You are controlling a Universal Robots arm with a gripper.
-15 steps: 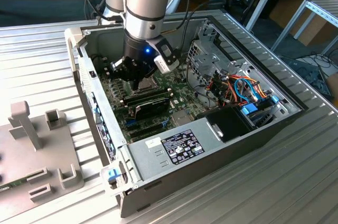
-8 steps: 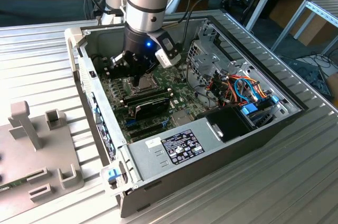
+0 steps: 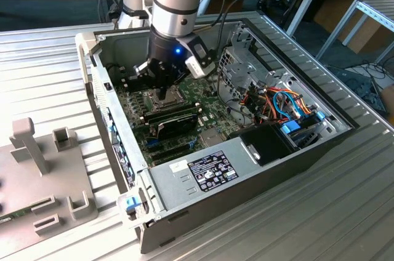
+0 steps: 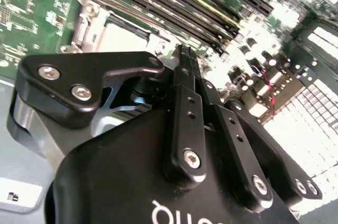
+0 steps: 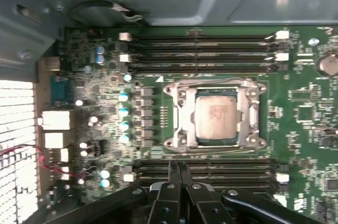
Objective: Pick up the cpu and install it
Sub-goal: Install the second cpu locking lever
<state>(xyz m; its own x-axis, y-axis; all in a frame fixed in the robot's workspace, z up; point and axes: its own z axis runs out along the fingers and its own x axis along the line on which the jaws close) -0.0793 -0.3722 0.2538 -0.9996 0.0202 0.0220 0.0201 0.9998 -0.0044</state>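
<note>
Pincer: my black two-finger gripper (image 5: 177, 167), tips pressed together, empty, hovering near the socket. Item: the cpu (image 5: 215, 118), a flat silver-grey square chip seated inside that metal-framed socket (image 5: 182, 121). I judge it light, rigid, fragile underneath; hold by opposite edges.

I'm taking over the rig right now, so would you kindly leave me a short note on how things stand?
End effector: fingers shut with nothing between them, poised over the memory slots beside the socket, inside the open computer case.
Cpu: lying flat in the socket on the motherboard.
Done: cpu placed and released.
Left: I cannot tell whether the socket's metal frame is latched down; check it.
</note>
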